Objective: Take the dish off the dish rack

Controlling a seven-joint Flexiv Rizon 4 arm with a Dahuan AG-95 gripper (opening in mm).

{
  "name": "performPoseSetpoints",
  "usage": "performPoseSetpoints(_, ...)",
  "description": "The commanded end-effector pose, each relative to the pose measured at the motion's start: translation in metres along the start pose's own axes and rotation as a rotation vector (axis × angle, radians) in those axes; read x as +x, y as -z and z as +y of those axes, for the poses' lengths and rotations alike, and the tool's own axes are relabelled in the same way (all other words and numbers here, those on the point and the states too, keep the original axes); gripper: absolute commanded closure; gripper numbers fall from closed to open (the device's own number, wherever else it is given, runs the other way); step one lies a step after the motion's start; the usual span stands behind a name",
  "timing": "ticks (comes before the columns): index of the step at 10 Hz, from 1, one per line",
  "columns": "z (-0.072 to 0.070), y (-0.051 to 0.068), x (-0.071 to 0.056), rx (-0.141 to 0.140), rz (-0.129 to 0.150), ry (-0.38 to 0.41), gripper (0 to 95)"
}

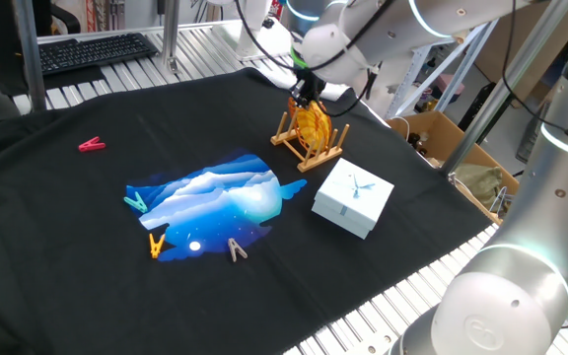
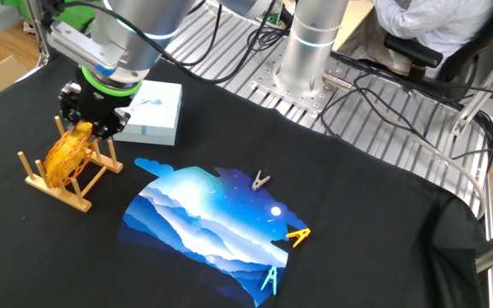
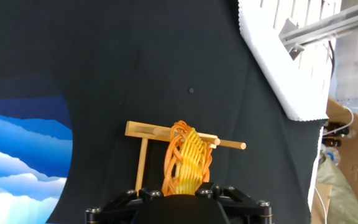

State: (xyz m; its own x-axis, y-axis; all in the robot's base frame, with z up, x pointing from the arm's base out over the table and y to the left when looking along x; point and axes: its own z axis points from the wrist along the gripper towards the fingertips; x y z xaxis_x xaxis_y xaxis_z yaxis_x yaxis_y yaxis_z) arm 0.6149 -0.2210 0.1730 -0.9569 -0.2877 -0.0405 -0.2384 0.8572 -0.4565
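Seen standing on edge between the upright pegs of the wooden dish rack (image 1: 307,140), near the far side of the black-draped surface (image 1: 87,247): the orange-yellow woven wicker dish (image 1: 311,125). Directly above it, touching its top rim, the jaws (image 2: 89,122) of the arm's black gripper, apparently closed on that rim, though the contact itself hidden by the gripper body in all three views, so cannot tell for certain. Just beside the rack, a white square box (image 1: 353,197). Nearer the middle, a blue-and-white printed patch (image 1: 215,205), with teal (image 1: 135,202), yellow (image 1: 156,244) and tan (image 1: 237,249) clothespins at its edges. Well apart, toward the left, a pink clothespin (image 1: 91,145).
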Motion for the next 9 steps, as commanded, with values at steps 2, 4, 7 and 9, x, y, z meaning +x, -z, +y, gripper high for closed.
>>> performPoseSetpoints(2,0.0003,0.0013,-0.0023,0.036,0.025,0.006,95.0)
performPoseSetpoints(4,-0.0008,0.0051,-0.0006,0.053,0.032,0.009,95.0)
performPoseSetpoints(7,0.0001,0.0045,-0.001,0.035,0.026,0.005,76.0)
performPoseSetpoints(9,-0.0001,0.004,-0.0009,0.033,0.018,0.005,38.0)
